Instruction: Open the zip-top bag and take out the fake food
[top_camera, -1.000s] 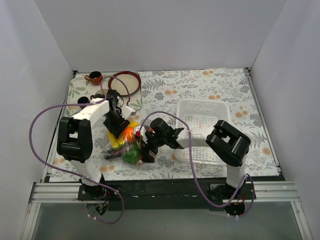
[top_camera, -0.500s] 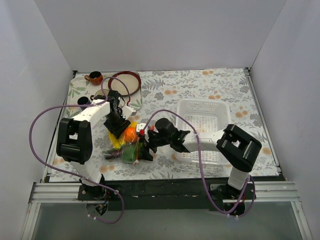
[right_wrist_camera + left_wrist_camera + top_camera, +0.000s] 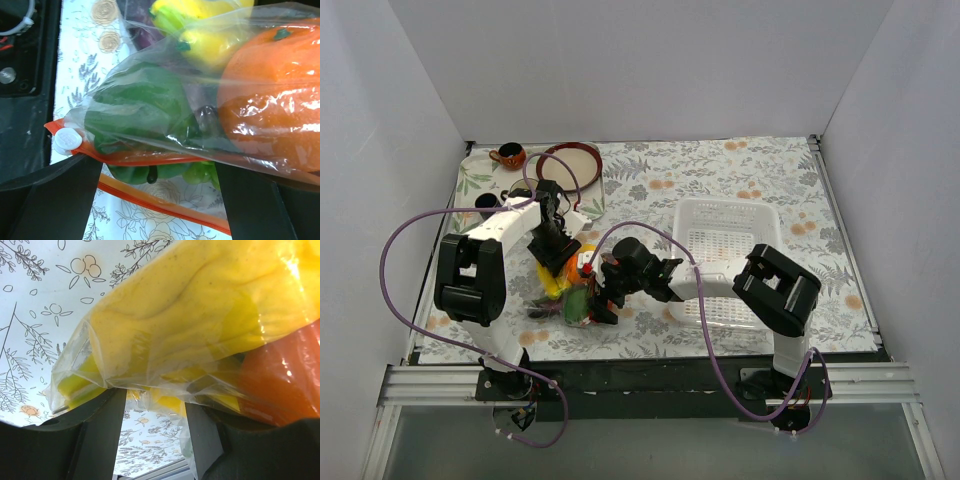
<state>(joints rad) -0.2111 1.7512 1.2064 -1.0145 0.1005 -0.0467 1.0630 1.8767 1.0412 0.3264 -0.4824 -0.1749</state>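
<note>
Clear crinkly zip-top bag (image 3: 570,298) lies on the floral counter (image 3: 720,170), glossy plastic fake food (image 3: 260,100) all inside; left fingers (image 3: 95,435) straddle its far end, presumably as anchor (grip unclear), right fingers (image 3: 50,200) spread open around the orange-red zip strip (image 3: 135,159), likely to part it.

Soft, even white light fills the overhead view, with faint shadows on the worktop (image 3: 740,170). Wrist views are bright and close; glare flecks the zip-top bag (image 3: 150,100) toward three o'clock.
</note>
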